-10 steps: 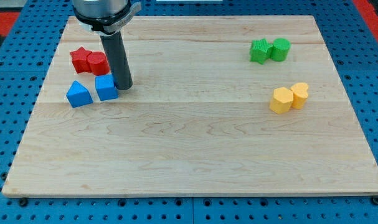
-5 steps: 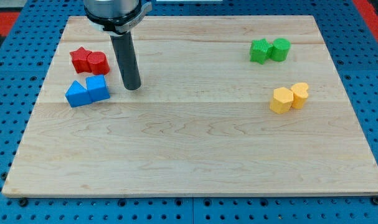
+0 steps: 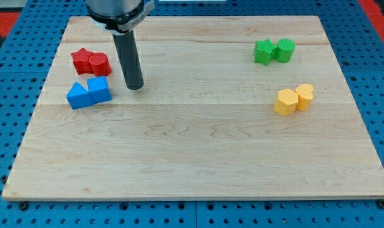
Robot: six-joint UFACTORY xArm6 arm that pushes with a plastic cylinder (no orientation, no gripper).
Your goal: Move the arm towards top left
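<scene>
My tip [image 3: 135,87] rests on the wooden surface [image 3: 198,145] — no fingers on it, just a bare rod. Blue cube [image 3: 99,90] just left; red cylinder [image 3: 100,63] up-left.

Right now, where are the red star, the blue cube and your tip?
red star [image 3: 81,59], camera view, middle of its top face
blue cube [image 3: 99,89], camera view, its front face
my tip [image 3: 135,87], camera view, rod's very end, right of the cube

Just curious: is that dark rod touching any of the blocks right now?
Apart: my tip stands just right of the blue cube, with bare wood showing between them.
</scene>
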